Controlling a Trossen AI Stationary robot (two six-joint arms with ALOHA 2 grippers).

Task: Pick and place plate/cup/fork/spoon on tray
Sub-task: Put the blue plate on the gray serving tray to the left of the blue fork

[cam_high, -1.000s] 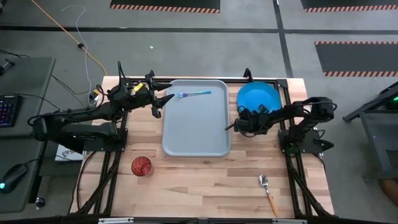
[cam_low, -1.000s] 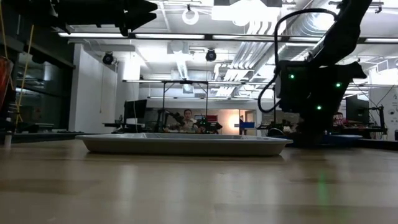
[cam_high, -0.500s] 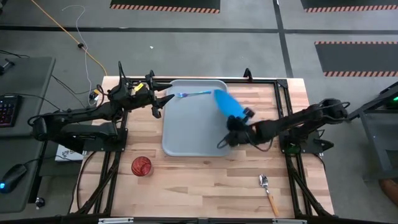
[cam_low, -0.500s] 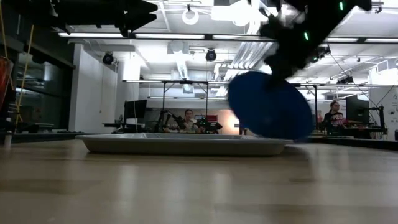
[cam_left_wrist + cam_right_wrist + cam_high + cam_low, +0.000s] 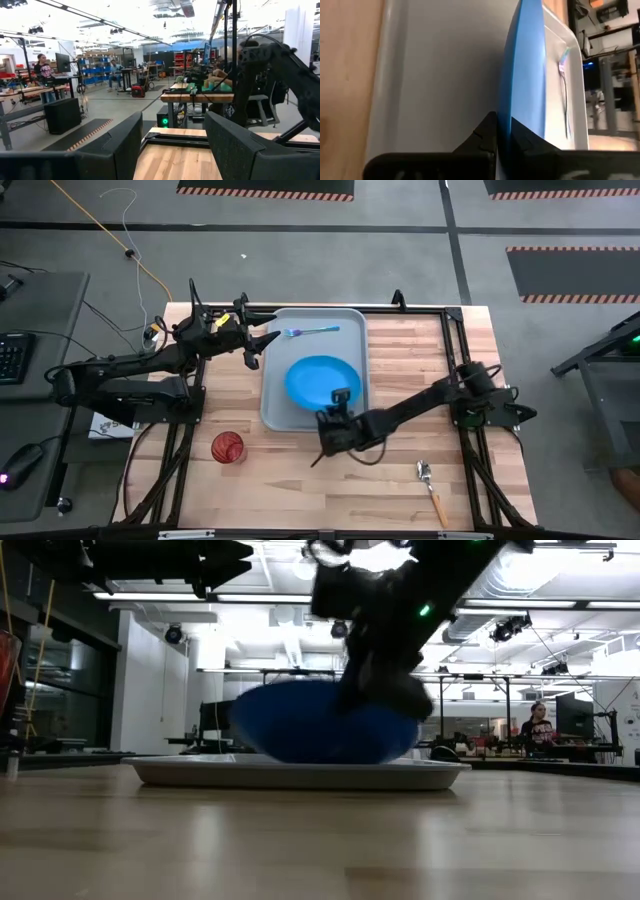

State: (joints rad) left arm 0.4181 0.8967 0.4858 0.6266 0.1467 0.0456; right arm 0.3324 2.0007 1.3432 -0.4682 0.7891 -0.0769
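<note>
The pale wooden table (image 5: 300, 480) carries the large light-grey rectangular tray (image 5: 305, 415) with its raised rim, lying just 12 o'clock of the table's centre. Over the tray's 6 o'clock half sits the round, flat, bright blue plate (image 5: 322, 380); in the low view (image 5: 300, 725) it hangs just above the tray floor. The right gripper (image 5: 340, 402), reaching in from 3 o'clock on its dark arm, has its fingers pressed onto the plate's 6 o'clock rim, as the right wrist view shows with the blue edge (image 5: 525, 70) caught between the dark fingers (image 5: 485, 135). The left gripper (image 5: 262, 338) waits at the tray's 10 o'clock corner, fingers spread apart. The small translucent red-orange cup (image 5: 227, 447) stands at 8 o'clock, off the tray. The slim fork (image 5: 310, 331), light-blue handled, lies along the tray's 12 o'clock end. The orange-handled spoon (image 5: 432, 488) with silvery head lies at 5 o'clock on the table.
</note>
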